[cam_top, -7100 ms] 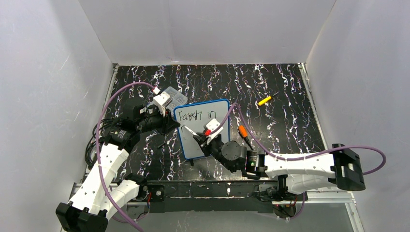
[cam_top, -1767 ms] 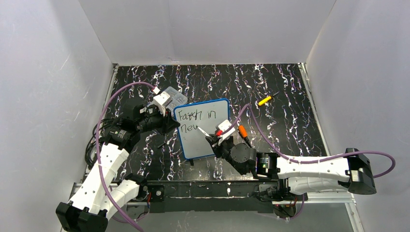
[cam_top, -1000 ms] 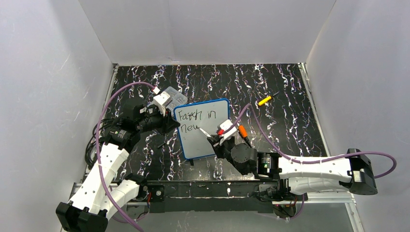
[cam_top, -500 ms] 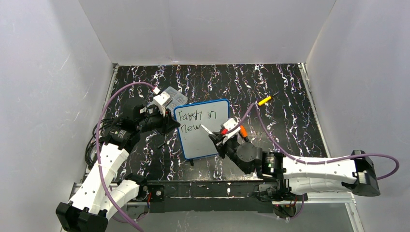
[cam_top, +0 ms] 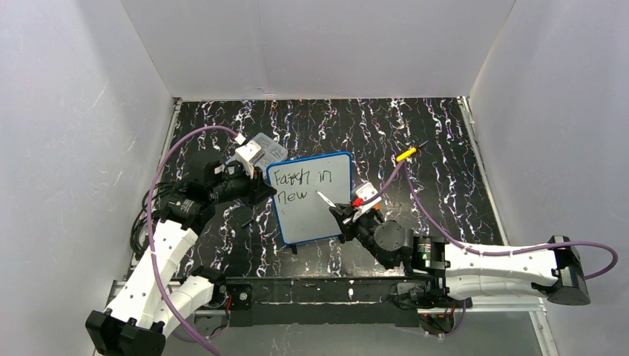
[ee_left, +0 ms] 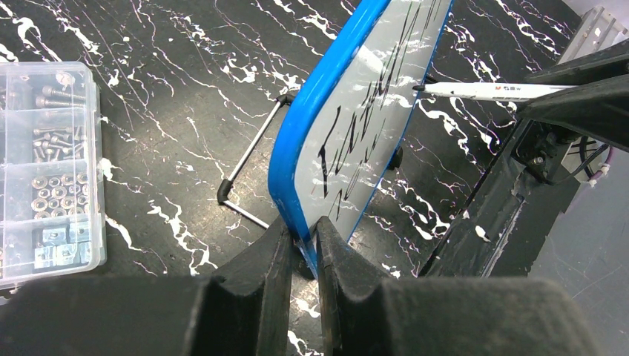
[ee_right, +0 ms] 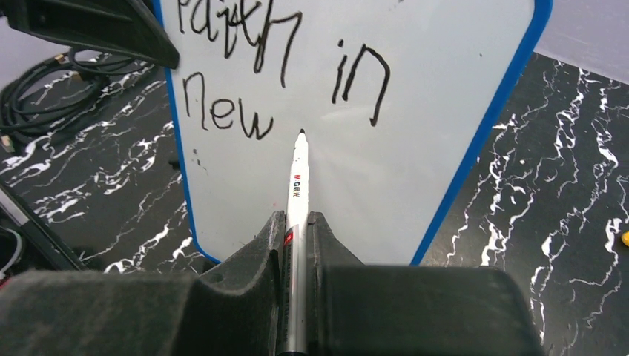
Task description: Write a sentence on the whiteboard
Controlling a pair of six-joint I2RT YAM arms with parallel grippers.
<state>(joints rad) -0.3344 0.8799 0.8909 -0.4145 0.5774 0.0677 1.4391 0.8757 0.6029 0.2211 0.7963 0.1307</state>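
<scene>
The whiteboard (cam_top: 308, 221), white with a blue frame (ee_left: 311, 126), stands tilted on the dark marbled table. My left gripper (ee_left: 303, 236) is shut on its left edge, also seen from above (cam_top: 261, 187). The sentence (ee_right: 222, 113) reads "Faith in" with "new" under it, in black ink (cam_top: 291, 196). My right gripper (ee_right: 297, 219) is shut on a white marker (ee_right: 298, 174), whose black tip sits at the board just right of "new" and below "in". From above, the marker (cam_top: 326, 200) points up-left out of the right gripper (cam_top: 347, 215).
A clear compartment box (ee_left: 44, 163) of screws and nuts lies left of the board (cam_top: 261, 144). The board's wire stand (ee_left: 248, 174) rests behind it. A yellow object (cam_top: 405, 154) lies at the back right. Black cables (ee_right: 44, 89) lie at the table's left.
The word "new" has appeared on the second line. Over the last second my right arm slid rightward, carrying the marker tip off the end of "new". The left arm held still.
</scene>
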